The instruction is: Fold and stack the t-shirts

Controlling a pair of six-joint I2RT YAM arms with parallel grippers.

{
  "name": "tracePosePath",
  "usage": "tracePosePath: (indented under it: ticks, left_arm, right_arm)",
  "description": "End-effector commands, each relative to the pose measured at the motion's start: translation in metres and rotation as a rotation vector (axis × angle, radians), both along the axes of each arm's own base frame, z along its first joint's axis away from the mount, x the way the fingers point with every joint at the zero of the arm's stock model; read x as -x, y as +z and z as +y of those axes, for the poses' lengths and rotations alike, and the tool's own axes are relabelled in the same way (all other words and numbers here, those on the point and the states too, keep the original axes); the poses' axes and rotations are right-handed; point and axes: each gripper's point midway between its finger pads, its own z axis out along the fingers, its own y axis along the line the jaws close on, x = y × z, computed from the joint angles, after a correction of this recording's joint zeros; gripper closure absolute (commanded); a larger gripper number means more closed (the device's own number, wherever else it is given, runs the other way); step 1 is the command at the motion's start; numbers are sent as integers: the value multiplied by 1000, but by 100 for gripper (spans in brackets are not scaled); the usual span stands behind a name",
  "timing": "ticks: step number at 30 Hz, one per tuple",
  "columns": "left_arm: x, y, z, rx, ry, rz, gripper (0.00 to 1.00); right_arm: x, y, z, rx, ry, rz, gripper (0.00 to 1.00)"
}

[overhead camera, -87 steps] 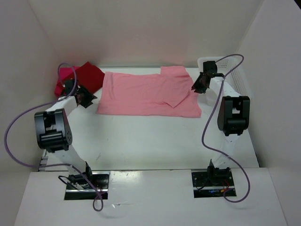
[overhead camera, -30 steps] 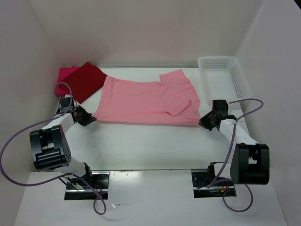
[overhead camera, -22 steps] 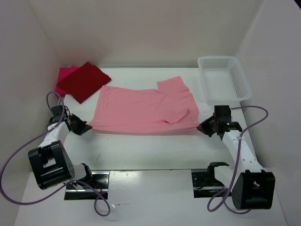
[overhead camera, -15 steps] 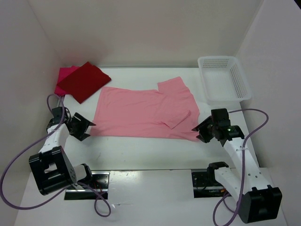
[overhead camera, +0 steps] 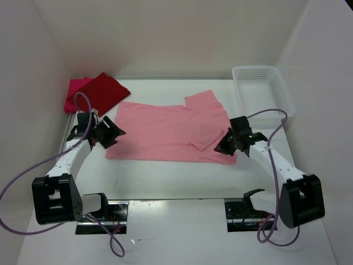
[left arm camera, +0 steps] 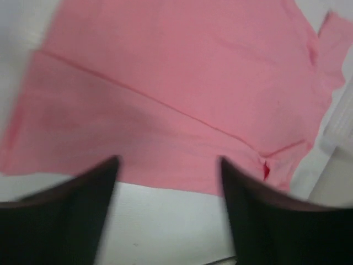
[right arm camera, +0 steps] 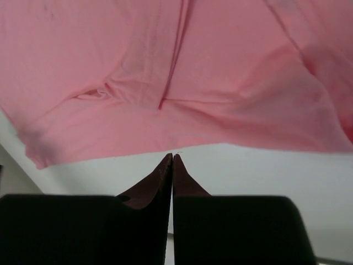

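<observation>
A light salmon-pink t-shirt [overhead camera: 165, 132] lies spread flat in the middle of the table, with one sleeve folded over near its right end. A dark red t-shirt [overhead camera: 102, 94] lies folded at the back left on top of a magenta-pink one [overhead camera: 74, 88]. My left gripper [overhead camera: 114, 135] hangs open at the salmon shirt's left end; in the left wrist view the shirt [left arm camera: 165, 83] fills the frame beyond my gripper [left arm camera: 168, 161], with nothing between the fingers. My right gripper [overhead camera: 219, 147] is shut and empty at the shirt's near right corner, and its tips [right arm camera: 172, 156] sit just off the cloth's edge [right arm camera: 176, 72].
A white mesh basket [overhead camera: 265, 94] stands at the back right. White walls close in the table [overhead camera: 165, 176] on the left, back and right. Purple cables loop beside both arms.
The salmon shirt was dragged toward the near side and let go. My left gripper opened. My right gripper opened and shut again. Both grippers then moved inward to the shirt's ends.
</observation>
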Motion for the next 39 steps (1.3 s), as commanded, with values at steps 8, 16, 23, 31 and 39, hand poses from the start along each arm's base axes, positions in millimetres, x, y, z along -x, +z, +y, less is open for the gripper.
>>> tracePosePath:
  ticks: [8,16,23,31,39]
  left_arm:
    - [-40,-5,-116,19,-337,-115,72]
    - [-35,-27,-113,-26,-338,-68,71]
    - [-24,-41,-106,-55,-325,-21,69]
    - [-12,-44,-99,-76,-308,-10,68]
    - [-4,-46,-96,-91,-308,3,68]
  right_arm:
    - [-56,-39,69,32,224,-95,72]
    - [-63,-51,73,45,214,-97,64]
    - [-64,-61,71,63,209,-69,64]
    - [-55,-65,68,60,200,-56,70]
    - [-77,-52,76,75,230,-94,91]
